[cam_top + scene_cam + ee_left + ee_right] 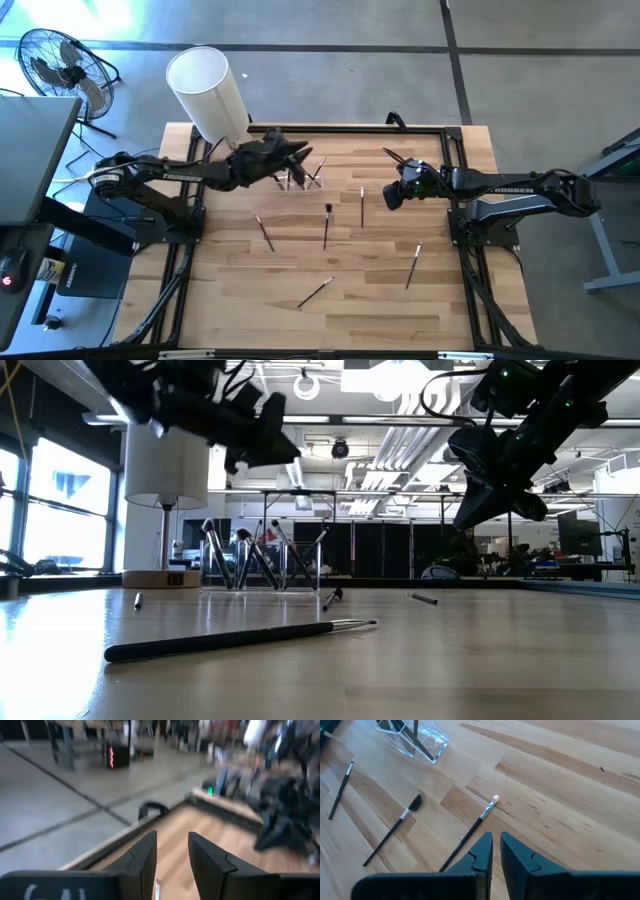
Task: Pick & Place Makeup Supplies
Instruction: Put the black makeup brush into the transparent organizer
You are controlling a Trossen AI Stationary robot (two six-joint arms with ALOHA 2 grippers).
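Left gripper: above the clear holder, fingers parted, empty.
Right gripper: over the counter, fingers nearly together, empty, just beside a pale-tipped brush.
Makeup brushes: several standing in the holder, others scattered flat on the counter.
White cylinder: far left corner.

Pale wooden worktop, planked, grain and seams plain to see, with a soft sheen. Clear glossy plastic holder catching the light. Brushes show slim matt dark handles, one with a pale tip. The right end effector looks matt black plastic.
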